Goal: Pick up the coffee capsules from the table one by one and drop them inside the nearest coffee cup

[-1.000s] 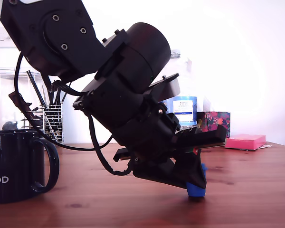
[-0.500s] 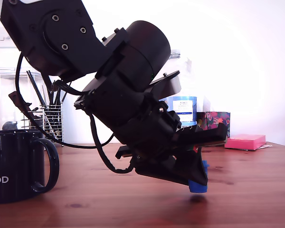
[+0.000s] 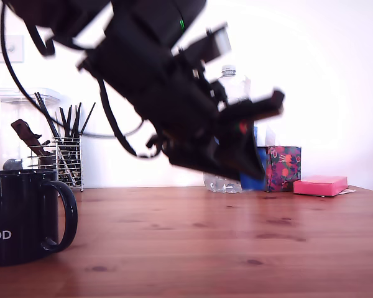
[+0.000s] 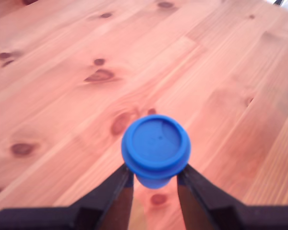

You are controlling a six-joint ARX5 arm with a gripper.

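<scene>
Knotty, reddish pine planks make up the table (image 3: 248, 248), whose smooth surface runs back to a white wall. Against that wall stand a clear canister (image 3: 15, 133), a wire utensil holder (image 3: 68, 158), a plastic bottle (image 3: 231, 87), a patterned box (image 3: 285, 167) and a flat pink pad (image 3: 320, 185). A glossy black mug (image 3: 18, 217) with a big loop handle sits at the exterior view's left. The black gripper (image 4: 154, 181), motion-blurred, has risen well clear of the wood since half a second ago. Its jaws pinch the round, flat-rimmed blue capsule (image 4: 156, 146), now held aloft instead of just above the table.
</scene>
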